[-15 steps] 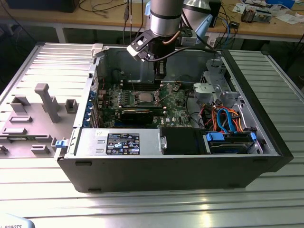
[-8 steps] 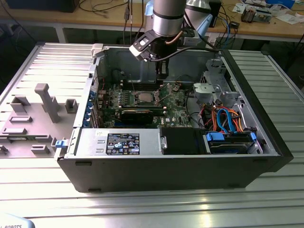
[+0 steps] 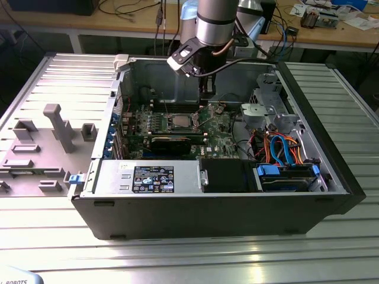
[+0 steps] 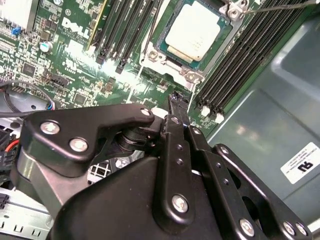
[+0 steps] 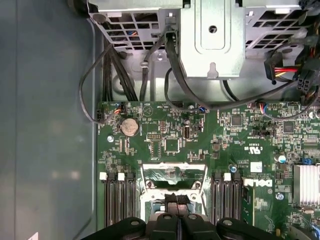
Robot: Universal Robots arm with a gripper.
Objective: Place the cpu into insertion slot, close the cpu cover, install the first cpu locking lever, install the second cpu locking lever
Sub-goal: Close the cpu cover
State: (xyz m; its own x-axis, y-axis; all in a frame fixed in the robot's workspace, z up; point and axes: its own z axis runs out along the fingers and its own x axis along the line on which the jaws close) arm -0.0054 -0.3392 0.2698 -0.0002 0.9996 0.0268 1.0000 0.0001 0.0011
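Cpu (image 4: 192, 27) seated in the insertion slot (image 4: 161, 47)
Pincer (image 4: 176, 99) narrow, tips pressed together holding nothing, poised just beside it

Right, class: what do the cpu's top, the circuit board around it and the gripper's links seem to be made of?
The cpu: probably metal, pale silver with a satin sheen. The circuit board: green lacquered laminate, glossy where the light glares, with fine traces. The gripper: matte black links, likely coated metal though hard plastic is possible, joined by bright steel-looking screws.
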